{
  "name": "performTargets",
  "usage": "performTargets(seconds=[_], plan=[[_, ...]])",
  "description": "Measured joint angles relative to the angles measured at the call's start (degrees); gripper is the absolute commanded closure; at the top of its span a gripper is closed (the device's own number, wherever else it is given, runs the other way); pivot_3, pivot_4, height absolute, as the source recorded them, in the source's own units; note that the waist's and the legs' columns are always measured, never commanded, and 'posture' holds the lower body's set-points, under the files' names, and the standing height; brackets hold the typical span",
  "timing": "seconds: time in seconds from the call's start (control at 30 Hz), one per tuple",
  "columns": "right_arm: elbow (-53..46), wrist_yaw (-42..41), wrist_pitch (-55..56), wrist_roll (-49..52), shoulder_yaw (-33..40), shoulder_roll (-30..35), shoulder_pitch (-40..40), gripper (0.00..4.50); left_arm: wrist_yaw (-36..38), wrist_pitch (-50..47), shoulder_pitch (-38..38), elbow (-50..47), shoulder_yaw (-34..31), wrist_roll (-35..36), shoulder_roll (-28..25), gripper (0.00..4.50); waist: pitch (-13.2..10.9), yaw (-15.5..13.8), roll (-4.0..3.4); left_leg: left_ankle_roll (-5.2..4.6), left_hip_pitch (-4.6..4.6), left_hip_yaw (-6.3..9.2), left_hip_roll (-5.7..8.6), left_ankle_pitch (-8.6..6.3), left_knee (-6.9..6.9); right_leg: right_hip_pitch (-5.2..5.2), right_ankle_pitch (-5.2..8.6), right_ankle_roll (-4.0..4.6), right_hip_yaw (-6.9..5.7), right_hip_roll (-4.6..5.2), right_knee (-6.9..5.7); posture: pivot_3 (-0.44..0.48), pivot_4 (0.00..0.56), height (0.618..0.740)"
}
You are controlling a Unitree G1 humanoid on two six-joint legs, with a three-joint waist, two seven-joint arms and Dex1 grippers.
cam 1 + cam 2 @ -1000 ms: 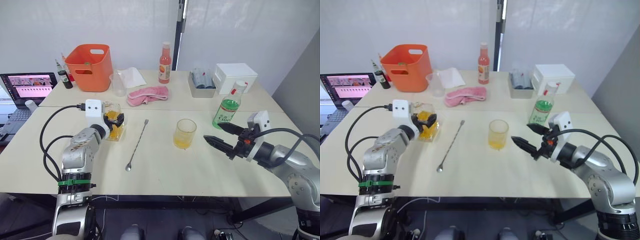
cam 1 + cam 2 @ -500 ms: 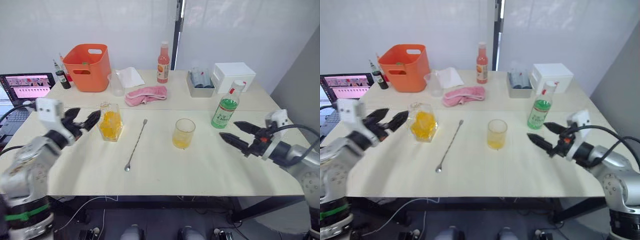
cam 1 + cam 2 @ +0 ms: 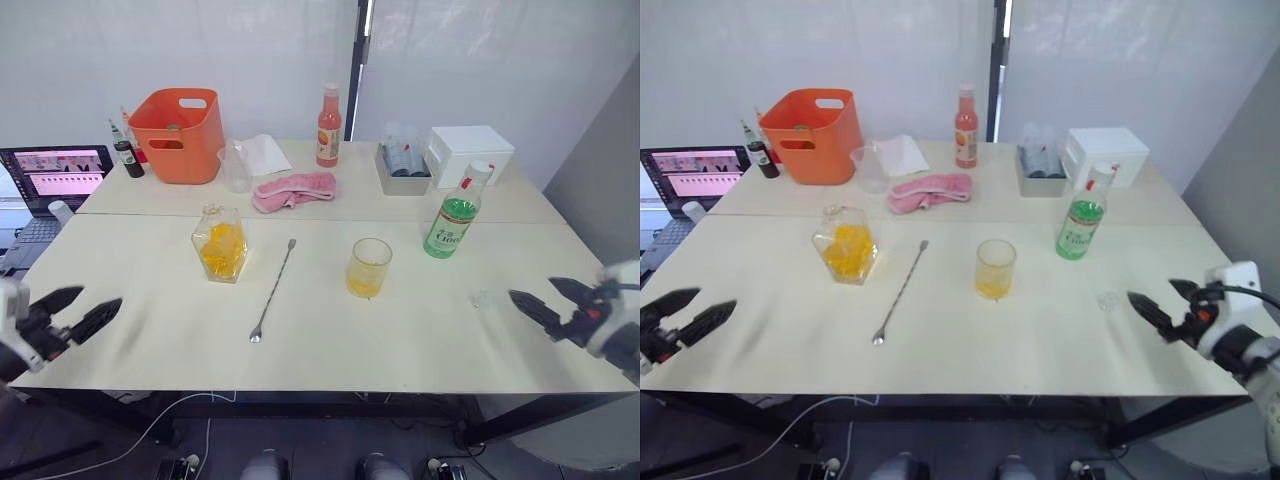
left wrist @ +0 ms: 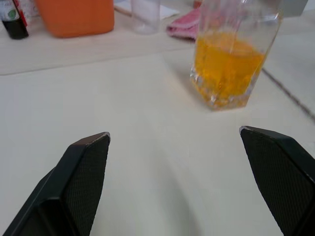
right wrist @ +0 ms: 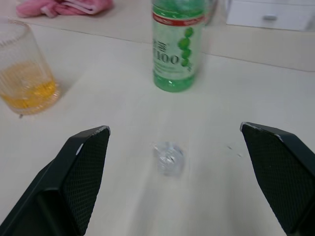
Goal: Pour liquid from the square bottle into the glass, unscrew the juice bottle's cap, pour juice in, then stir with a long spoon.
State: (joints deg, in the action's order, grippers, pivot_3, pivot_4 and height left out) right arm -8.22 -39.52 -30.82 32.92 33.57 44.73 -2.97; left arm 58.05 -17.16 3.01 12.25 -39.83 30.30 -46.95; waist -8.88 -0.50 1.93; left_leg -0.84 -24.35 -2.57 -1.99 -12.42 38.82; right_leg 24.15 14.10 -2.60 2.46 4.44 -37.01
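The square bottle (image 3: 220, 246), holding yellow-orange liquid (image 4: 228, 69), stands upright left of centre on the table. The long spoon (image 3: 272, 291) lies beside it. The glass (image 3: 368, 267) at the centre has yellow-orange liquid in its bottom. To its right stands the green juice bottle (image 3: 454, 222) with its white cap (image 3: 482, 170) on. My left gripper (image 3: 100, 297) is open and empty by the table's near-left edge, well away from the square bottle. My right gripper (image 3: 532, 288) is open and empty at the right edge, near a small clear object (image 5: 169, 158).
Along the back of the table stand an orange basket (image 3: 178, 120), a measuring cup (image 3: 236, 168), a pink cloth (image 3: 295, 190), an orange-red bottle (image 3: 328, 125), a grey tray (image 3: 404, 166) and a white box (image 3: 470, 152). A laptop (image 3: 55, 172) sits at far left.
My left gripper let go of the square bottle and drew back to the near-left edge. My right gripper drew back to the right edge, away from the glass.
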Motion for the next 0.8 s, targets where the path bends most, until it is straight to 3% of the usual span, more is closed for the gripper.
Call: performTargets(seconds=[0.17,0.47,0.67,0.8], plan=[[0.4,-0.4,2.0,-0.5,3.7,0.0,-3.2,0.00,3.0,4.7,0.2,6.5,0.2,-0.8,-0.1,0.04,0.0,0.1,0.02,0.01,0.04,-0.08,-0.19,0.00,0.01,-0.01,0.02,0.04,0.00,-0.01,0.00,0.000,0.150,0.715],[-1.7,0.8,2.5,-0.3,2.8,-1.4,-2.6,0.00,4.8,5.4,0.0,4.4,2.8,-0.4,0.2,0.04,0.0,0.2,0.02,0.01,0.06,-0.11,-0.27,-0.01,-0.01,-0.01,0.03,0.06,0.00,-0.02,-0.01,0.000,0.150,0.715],[-5.7,9.3,-3.9,-0.1,-5.0,-4.1,9.5,0.00,3.7,-3.3,2.6,-12.9,7.7,5.7,3.8,0.04,0.0,0.9,0.02,0.01,0.05,-0.12,-0.40,-0.01,0.00,0.01,0.01,0.08,0.06,-0.07,-0.06,0.000,0.150,0.715],[-3.1,13.2,-6.5,-0.7,-10.5,-5.8,20.4,0.00,0.2,-10.1,2.2,-25.6,12.1,11.6,6.1,0.04,0.0,1.2,0.02,0.01,0.04,-0.11,-0.35,-0.01,-0.01,0.00,0.00,0.06,0.07,-0.06,-0.06,0.000,0.150,0.715]])
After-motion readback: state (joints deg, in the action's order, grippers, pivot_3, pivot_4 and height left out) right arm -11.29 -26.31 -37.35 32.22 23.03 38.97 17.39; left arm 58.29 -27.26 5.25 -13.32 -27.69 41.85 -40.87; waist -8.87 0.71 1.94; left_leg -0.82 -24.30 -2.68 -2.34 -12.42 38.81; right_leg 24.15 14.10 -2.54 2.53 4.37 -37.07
